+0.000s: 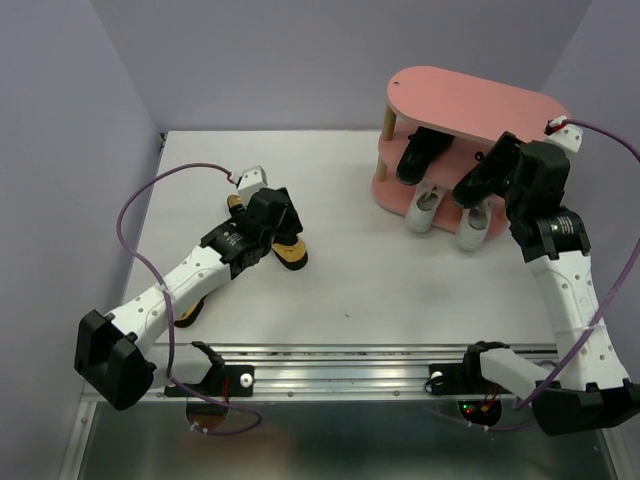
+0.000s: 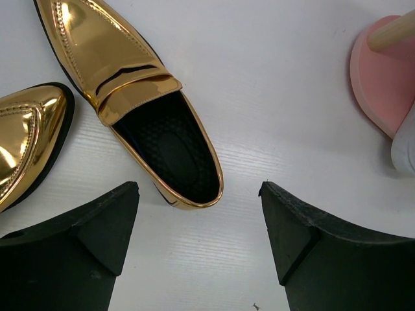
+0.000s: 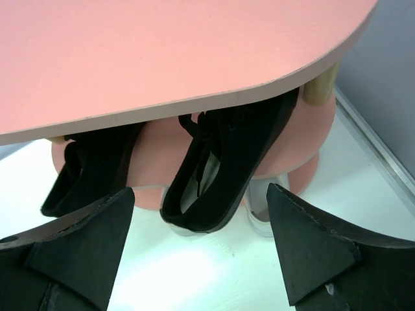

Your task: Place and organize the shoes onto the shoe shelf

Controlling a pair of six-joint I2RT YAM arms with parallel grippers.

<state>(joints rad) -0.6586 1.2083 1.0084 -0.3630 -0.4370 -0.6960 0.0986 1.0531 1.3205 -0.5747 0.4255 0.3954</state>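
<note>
Six shoes were in view, in three pairs. Two black shoes [image 3: 227, 162] sat on the middle tier of the pink shoe shelf [image 1: 470, 100], side by side under its top board. Two white sneakers [image 1: 428, 205] stood at the shelf's bottom tier, jutting past its front edge. Two gold shoes [image 2: 130, 84] lay on the desk [image 1: 350, 290], well apart from the shelf on its left side. The left fingers [image 2: 97, 227] were spread wide over the desk at the heel of one gold shoe, holding nothing. The right fingers [image 3: 84, 240] were spread apart in front of the shelf, facing the right-hand black shoe, gripping nothing.
</note>
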